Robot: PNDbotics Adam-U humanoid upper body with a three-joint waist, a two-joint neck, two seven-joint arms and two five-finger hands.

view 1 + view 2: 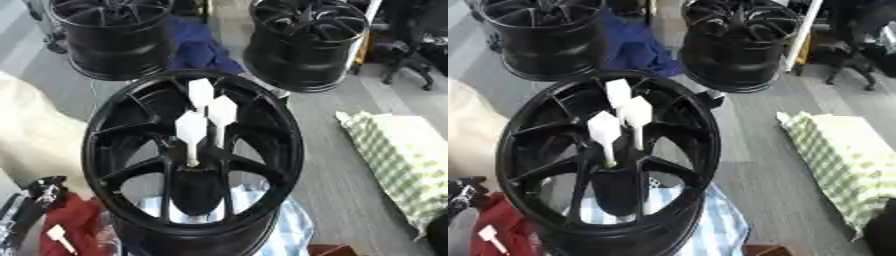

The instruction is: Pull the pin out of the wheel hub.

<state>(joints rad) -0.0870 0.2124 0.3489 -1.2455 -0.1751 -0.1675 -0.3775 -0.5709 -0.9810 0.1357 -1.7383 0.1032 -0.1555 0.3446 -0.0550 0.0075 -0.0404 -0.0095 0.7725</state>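
Three white pins point(191, 131) are standing upright in the centre of the nearest black wheel hub point(101, 125). My left hand is showing at the lower left edge, but the state of either hand cannot be told. Pulling straight along a pin's shaft should be avoiding jamming.

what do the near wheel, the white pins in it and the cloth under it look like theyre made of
Near wheel: probably cast metal with glossy black paint; the rim and spokes catch soft highlights.
White pins: likely matte plastic; flat, even white heads on thin stems, no shine.
Cloth under the wheel: woven fabric, pale blue and white checks, lying in soft folds.
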